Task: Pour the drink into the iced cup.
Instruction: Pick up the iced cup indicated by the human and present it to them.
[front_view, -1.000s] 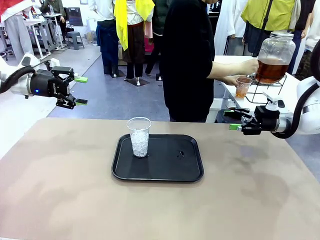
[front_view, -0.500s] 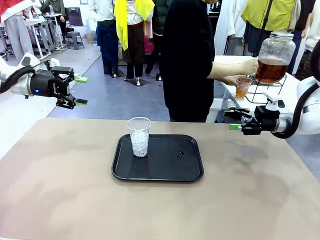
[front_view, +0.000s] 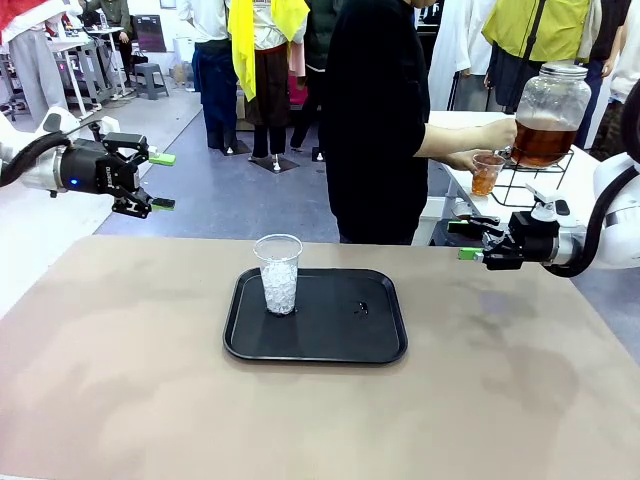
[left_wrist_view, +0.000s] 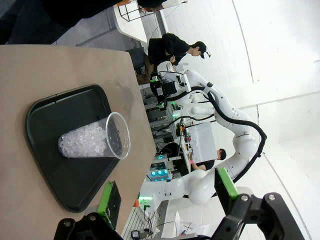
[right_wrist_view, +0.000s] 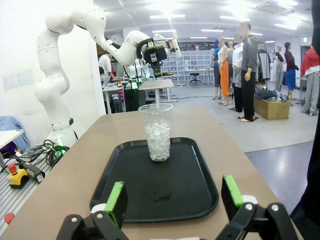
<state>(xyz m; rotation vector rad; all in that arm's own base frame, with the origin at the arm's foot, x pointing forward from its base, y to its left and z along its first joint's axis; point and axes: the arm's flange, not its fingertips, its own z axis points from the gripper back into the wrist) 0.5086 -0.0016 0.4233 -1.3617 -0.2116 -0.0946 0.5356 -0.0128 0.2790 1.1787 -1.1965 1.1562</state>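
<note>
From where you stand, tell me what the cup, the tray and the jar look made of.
Cup: likely thin clear plastic; ice shows through its walls.
Tray: black, probably plastic, with a dull sheen.
Jar: looks like thick clear glass; amber drink shows through.

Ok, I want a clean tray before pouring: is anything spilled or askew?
A small dark blotch lies on the black tray, beside the upright iced cup; it may be drops of liquid. Nothing else stands out.

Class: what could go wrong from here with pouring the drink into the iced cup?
The tall clear plastic cup of ice stands unheld near the black tray's left edge; a bumped pour could topple it. The person's small clear cup of amber drink has no lid; carrying it over may spill.
</note>
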